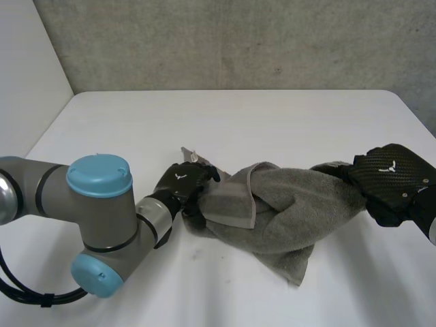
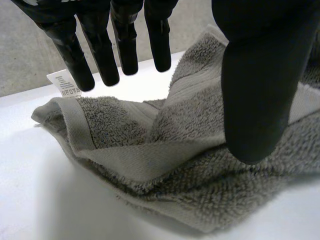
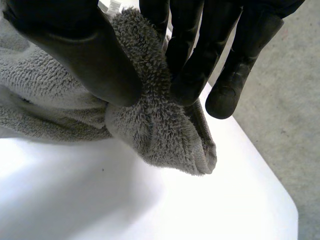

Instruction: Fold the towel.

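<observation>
On towel (image 1: 286, 211), right hand (image 1: 394, 178) pinches (left hand (image 1: 182, 182) splayed).

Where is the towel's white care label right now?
The label sticks up at a corner of the towel, just beside the fingertips of the left hand, at the end of the cloth away from the right hand.

We see the towel (image 1: 279, 211) lying only partly on the surface (image 1: 225, 122), the left hand (image 1: 182, 184) at the towel's left end, the right hand (image 1: 392, 180) at its right end.
</observation>
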Motion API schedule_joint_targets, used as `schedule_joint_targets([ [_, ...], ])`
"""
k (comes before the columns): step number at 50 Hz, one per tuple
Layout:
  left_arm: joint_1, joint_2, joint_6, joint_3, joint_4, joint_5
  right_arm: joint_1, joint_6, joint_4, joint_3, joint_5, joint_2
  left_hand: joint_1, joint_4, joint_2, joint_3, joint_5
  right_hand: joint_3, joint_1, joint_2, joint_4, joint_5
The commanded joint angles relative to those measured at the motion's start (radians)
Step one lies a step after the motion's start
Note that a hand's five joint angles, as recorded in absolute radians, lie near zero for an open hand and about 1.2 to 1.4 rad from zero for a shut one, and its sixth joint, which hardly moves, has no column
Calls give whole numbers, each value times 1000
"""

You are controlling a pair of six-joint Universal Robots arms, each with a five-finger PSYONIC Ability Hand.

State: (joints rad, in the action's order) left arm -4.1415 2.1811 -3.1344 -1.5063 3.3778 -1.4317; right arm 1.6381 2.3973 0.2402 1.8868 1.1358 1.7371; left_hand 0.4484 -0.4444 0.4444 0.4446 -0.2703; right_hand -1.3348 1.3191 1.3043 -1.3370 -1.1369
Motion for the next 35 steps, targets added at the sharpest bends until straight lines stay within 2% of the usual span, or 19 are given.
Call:
schedule_joint_targets([
  [1,1,66,-87,38,44,-3,-31,-10,-10,21,-25,-16,299,-303,303,302,-302,-61,77,92,-59,-85],
  [10,1,120,-148,81,57,-7,-32,-20,-36,-12,-24,-48,534,-538,538,538,-538,-61,77,92,-59,-85],
  [12,1,123,-167,93,57,-10,-24,-20,-48,-41,-21,-89,709,-713,713,713,-713,-61,77,92,-59,-85],
  [13,1,123,-167,93,57,-10,-24,-20,-48,-41,-21,-90,710,-714,714,714,-714,-61,77,92,-59,-85],
  [14,1,121,-173,101,57,-13,-21,-20,-50,-54,-19,-103,815,-819,819,819,-819,-61,77,92,-59,-85],
  [17,1,109,-174,121,58,-15,-18,-18,-61,-83,-16,-135,948,-952,952,951,-951,-61,77,92,-59,-85],
  [21,0,85,-174,159,61,-16,-17,-9,-127,-138,-5,-197,948,-952,952,952,-951,-61,77,92,-59,-85],
  [23,-2,66,-173,190,68,-19,9,11,-252,-222,34,-266,948,-952,952,952,-951,-61,77,92,-59,-85],
  [24,-8,45,-171,222,83,-33,9,11,-252,-222,35,-266,948,-952,952,952,-951,-61,77,92,-59,-85],
  [25,-19,19,-167,262,101,-59,40,32,-336,-280,77,-290,948,-952,952,952,-951,-61,77,92,-59,-85],
  [26,-19,19,-167,262,101,-59,40,33,-337,-281,78,-291,948,-952,952,952,-951,-61,77,92,-59,-85],
  [28,-55,-55,-150,357,149,-134,98,109,-567,-391,178,-306,948,-952,952,952,-951,-61,77,92,-59,-85],
  [29,-55,-55,-150,357,149,-135,98,109,-568,-391,179,-306,948,-952,952,952,-951,-61,77,92,-59,-85],
  [31,-107,-131,-81,435,190,-193,127,208,-881,-423,248,-306,948,-952,952,952,-951,-61,77,92,-59,-85],
  [32,-108,-132,-81,436,190,-193,127,209,-883,-423,248,-306,948,-952,952,952,-951,-61,77,92,-59,-85],
  [33,-129,-170,-20,460,204,-208,132,258,-1024,-414,260,-304,948,-952,952,952,-951,-61,77,92,-59,-85],
  [34,-129,-170,-19,460,204,-208,132,258,-1026,-414,260,-304,948,-952,952,952,-951,-61,77,92,-59,-85],
  [35,-146,-200,56,469,212,-213,135,294,-1129,-407,272,-301,948,-952,952,952,-951,-61,77,92,-59,-85],
])
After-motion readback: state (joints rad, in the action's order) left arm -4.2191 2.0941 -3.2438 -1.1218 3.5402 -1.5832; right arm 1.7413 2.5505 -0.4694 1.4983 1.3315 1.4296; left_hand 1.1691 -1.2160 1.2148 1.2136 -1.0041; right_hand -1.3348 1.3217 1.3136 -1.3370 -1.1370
